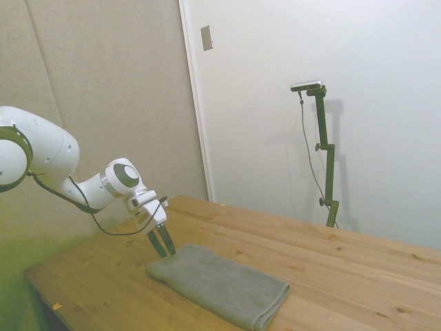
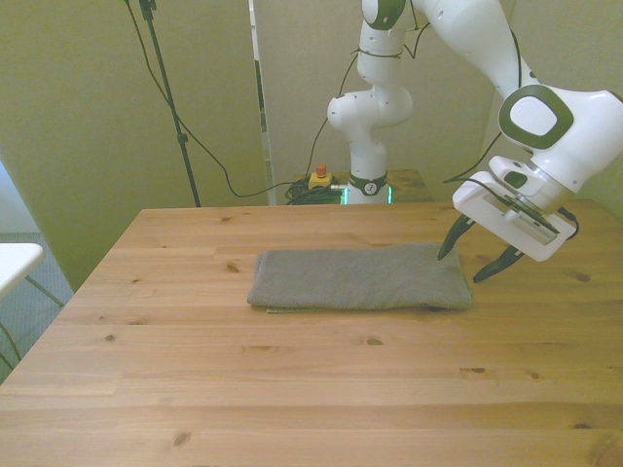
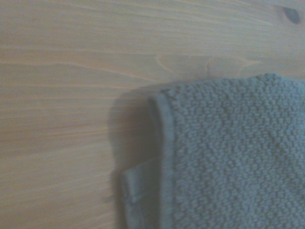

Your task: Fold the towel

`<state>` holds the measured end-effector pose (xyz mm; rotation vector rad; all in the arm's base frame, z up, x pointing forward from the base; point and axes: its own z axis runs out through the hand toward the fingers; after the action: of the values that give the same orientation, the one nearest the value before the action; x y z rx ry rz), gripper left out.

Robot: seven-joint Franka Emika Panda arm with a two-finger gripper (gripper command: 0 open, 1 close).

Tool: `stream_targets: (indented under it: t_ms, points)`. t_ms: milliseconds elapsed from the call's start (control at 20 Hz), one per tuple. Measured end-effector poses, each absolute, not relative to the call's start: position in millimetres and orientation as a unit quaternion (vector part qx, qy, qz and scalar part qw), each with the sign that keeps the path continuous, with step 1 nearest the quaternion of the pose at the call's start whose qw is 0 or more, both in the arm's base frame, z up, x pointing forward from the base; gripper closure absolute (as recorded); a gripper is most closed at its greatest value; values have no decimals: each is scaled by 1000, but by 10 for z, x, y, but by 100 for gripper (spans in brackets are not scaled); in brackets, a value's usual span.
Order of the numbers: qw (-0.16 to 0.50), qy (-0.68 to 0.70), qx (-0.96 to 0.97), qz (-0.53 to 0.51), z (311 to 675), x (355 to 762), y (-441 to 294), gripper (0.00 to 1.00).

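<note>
The grey-olive towel (image 2: pixel 355 279) lies flat on the wooden table (image 2: pixel 292 389) as a long doubled rectangle, with layered edges showing at its ends. It is also in the side view, towel (image 1: pixel 220 286), nearer the robot's side of the table. My gripper (image 2: pixel 460 269) is open, tilted, with its dark fingertips low at the towel's end on the front view's right. Nothing is held between them. In the side view the gripper (image 1: pixel 167 253) stands at the towel's far-left end. The wrist view shows a towel corner (image 3: pixel 233 157) with a lower layer sticking out beneath it.
Bare wood surrounds the towel on all sides. A yellow and red button (image 2: pixel 318 177) and cables lie on the raised surface behind the table, by the robot's base. A white surface (image 2: pixel 15 261) shows at the front view's left edge.
</note>
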<state>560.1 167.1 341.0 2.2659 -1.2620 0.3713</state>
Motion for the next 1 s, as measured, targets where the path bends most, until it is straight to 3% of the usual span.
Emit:
stream_targets:
  t_ms: [50,1000]
  points:
    - [261,-468,833,137,3406,5603,1610,100]
    - [274,-468,829,138,3281,5499,1287,100]
